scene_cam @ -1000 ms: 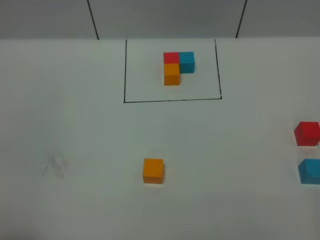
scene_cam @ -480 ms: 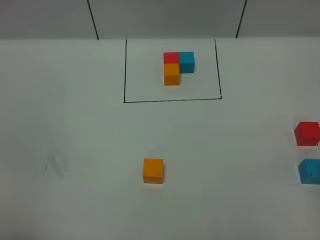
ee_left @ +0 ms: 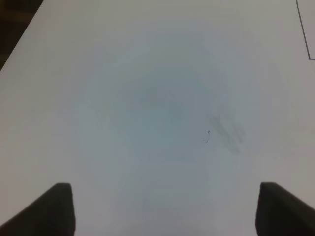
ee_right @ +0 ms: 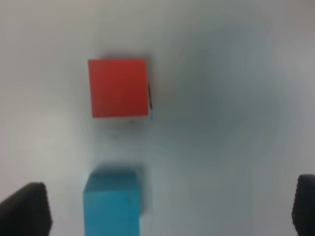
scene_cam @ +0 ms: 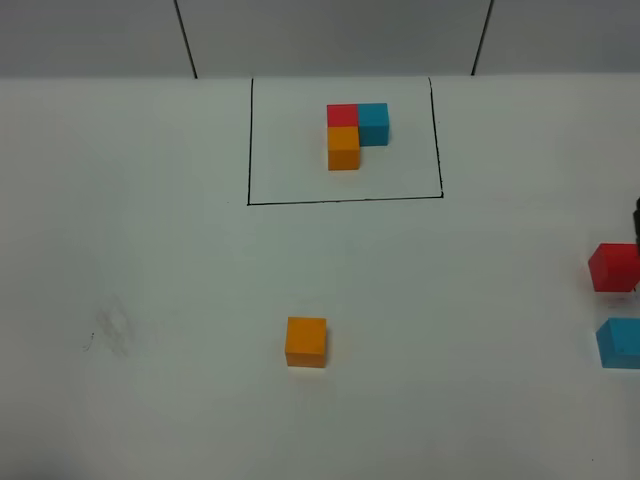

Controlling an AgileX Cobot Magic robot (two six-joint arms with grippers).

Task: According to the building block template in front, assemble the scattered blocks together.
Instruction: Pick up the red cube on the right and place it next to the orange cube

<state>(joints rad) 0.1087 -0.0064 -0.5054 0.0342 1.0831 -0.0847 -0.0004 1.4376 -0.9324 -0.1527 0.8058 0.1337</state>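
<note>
The building block template [scene_cam: 355,135], an L of red, cyan-blue and orange cubes, sits inside a thin black rectangle at the back. Of the scattered blocks, the orange cube [scene_cam: 306,341] lies alone near the table's middle front. The red cube [scene_cam: 613,267] and the cyan-blue cube [scene_cam: 619,342] lie at the far right edge. My right gripper [ee_right: 165,209] hovers open above that pair, with the cyan-blue cube [ee_right: 112,204] between its fingers and the red cube [ee_right: 118,88] beyond them. My left gripper [ee_left: 170,211] is open over bare table, holding nothing.
A faint grey smudge [scene_cam: 110,330] marks the white table at the left, and shows as the smudge [ee_left: 224,132] in the left wrist view. A dark sliver of the right arm [scene_cam: 637,215] shows at the right edge. Two black lines run up the back wall.
A dark sliver of the right arm has come into the exterior view at the right edge, above the red cube. No cube has moved.
</note>
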